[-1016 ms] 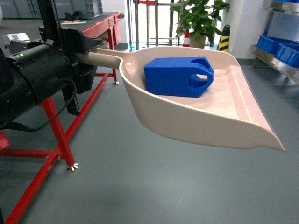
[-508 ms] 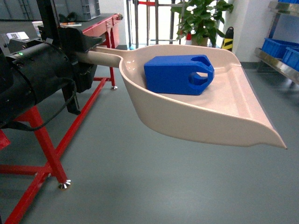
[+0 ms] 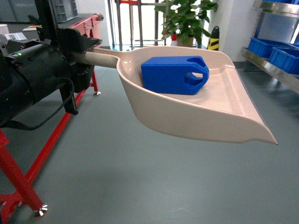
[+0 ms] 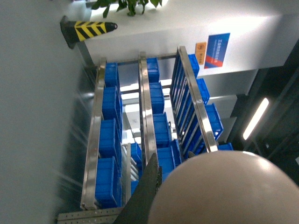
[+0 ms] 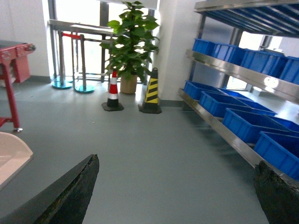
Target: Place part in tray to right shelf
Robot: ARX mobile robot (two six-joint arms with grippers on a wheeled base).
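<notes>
The left gripper (image 3: 86, 58) is clenched on the handle of the tray (image 3: 196, 119), holding it level in the air over the grey floor (image 3: 117, 182). In the head view the handle runs in from 9 o'clock and the wide lip points toward 4 o'clock. The part (image 3: 174, 74) lies inside the tray, on its flat bottom near the back wall, with its handle loop and hole turned toward 3 o'clock. It touches nothing but the tray.

The shelf (image 3: 273, 63) stands at 2 o'clock in the head view, well apart from the tray's lip; blue crates (image 3: 280, 56) sit on its steel rail. A potted plant (image 3: 184, 21) and a striped cone (image 3: 214, 38) stand at 12 o'clock, behind the tray. A red frame (image 3: 28, 172) crosses the floor at 8 o'clock.

The left wrist view is rolled sideways: the tray's rounded beige handle (image 4: 219, 189) fills 5 o'clock, one dark finger (image 4: 145, 196) lies against it, and the shelf's rails and crates run beyond.

In the right wrist view the right gripper (image 5: 175, 196) is released, its two dark fingertips (image 5: 70, 196) spread far apart at 7 and 4 o'clock with only floor between them. A corner of the tray shows at 9 o'clock, and the shelf with its crates runs along from 1 to 4 o'clock.
</notes>
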